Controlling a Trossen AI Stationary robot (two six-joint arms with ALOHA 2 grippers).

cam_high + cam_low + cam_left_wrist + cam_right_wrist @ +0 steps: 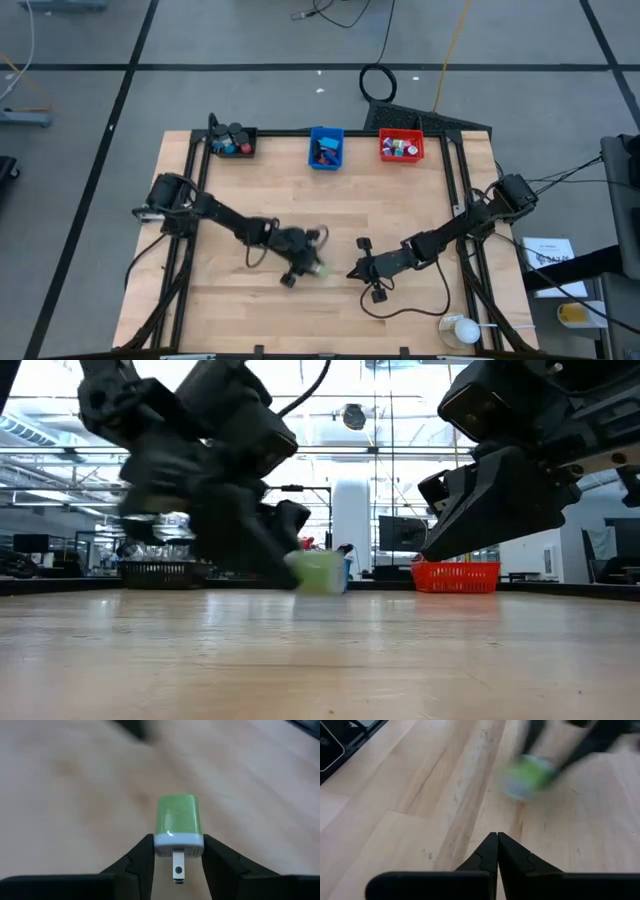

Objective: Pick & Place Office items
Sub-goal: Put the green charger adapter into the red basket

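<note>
Left wrist view shows the matter plainly: a small green plug [179,822] with a white base sits right between the fingers [140,862] of the left end effector [178,851], which are clamped on that white base from either side, the metal prong pointing back toward the wrist and the green body reaching straight out ahead. Its long axis runs in line with the end effector's own reach, not across it. In the high view the left end effector [312,262] is over the middle of the counter [400,190], and the right end effector [352,272] lies just beside it, fingers pressed together on nothing — so the left arm alone has the plug, and the right only waits near it. The low view puts the green plug [320,572] low, at or just above the wood; I cannot tell whether it has cleared the surface. Far ahead of the left end effector, along the counter's back edge, stand a black bin [232,142], a blue bin [326,148] and a red bin [401,147], each already with small items inside — the carry, I judge, goes up and forward to one of them. The counter is pale wood planks, bare around the arms; beyond it the low view shows a lit workshop with shelving and screens.
</note>
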